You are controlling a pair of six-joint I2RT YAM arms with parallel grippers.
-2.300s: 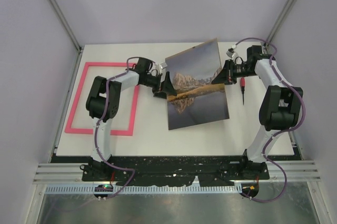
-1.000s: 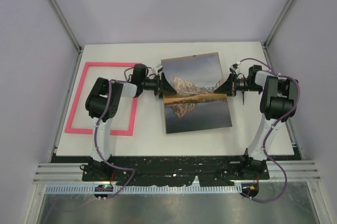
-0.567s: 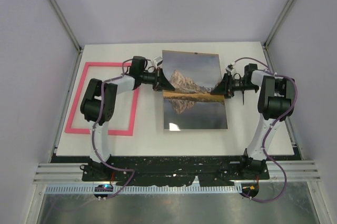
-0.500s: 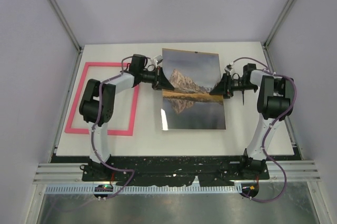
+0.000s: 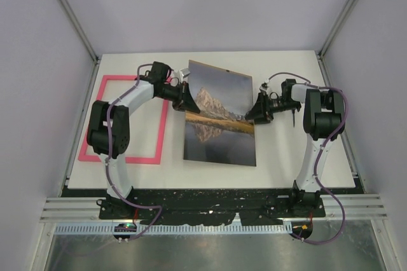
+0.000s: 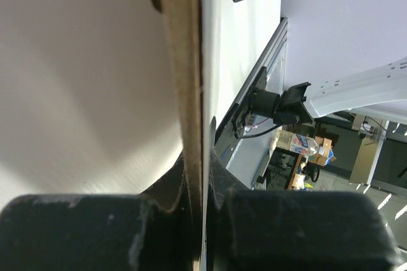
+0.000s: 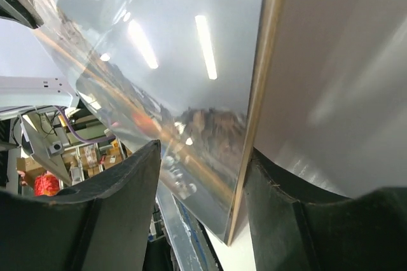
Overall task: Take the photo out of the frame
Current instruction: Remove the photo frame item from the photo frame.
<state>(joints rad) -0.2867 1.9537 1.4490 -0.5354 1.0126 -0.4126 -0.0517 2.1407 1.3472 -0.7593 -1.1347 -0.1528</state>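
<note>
- Right at the near edge, the two arm bases sit side by side, and the white table (image 5: 305,163) runs away from them.
- First thing we meet is the photo (image 5: 219,125), out in the middle of the table with the picture side up. The mountain and its reflection read clearly from above.
- It sits skewed, its far-left corner swung toward the right. The near edge is low by the tabletop, but whether it touches I cannot tell.
- Over on the left lies the pink frame (image 5: 121,158), flat, with bare table showing through its opening. Its right bar is near the photo's left edge but apart from it.
- A little farther in, the left gripper (image 5: 185,98) reaches across the frame's far-right corner to meet the photo's left edge.
- The left wrist camera shows that gripper (image 6: 198,163) pinched tight on the photo (image 6: 184,61). We see the brown edge end-on, with no gap on either side.
- Straight across, the right gripper (image 5: 257,111) is at the photo's right edge.
- Its own camera shows this gripper (image 7: 202,156) spread wide, straddling that edge.
- One of its fingers (image 7: 108,207) stands clear of the glossy face of the photo (image 7: 159,80). The other is just beside the pale back, and I can't tell whether it makes contact.
</note>
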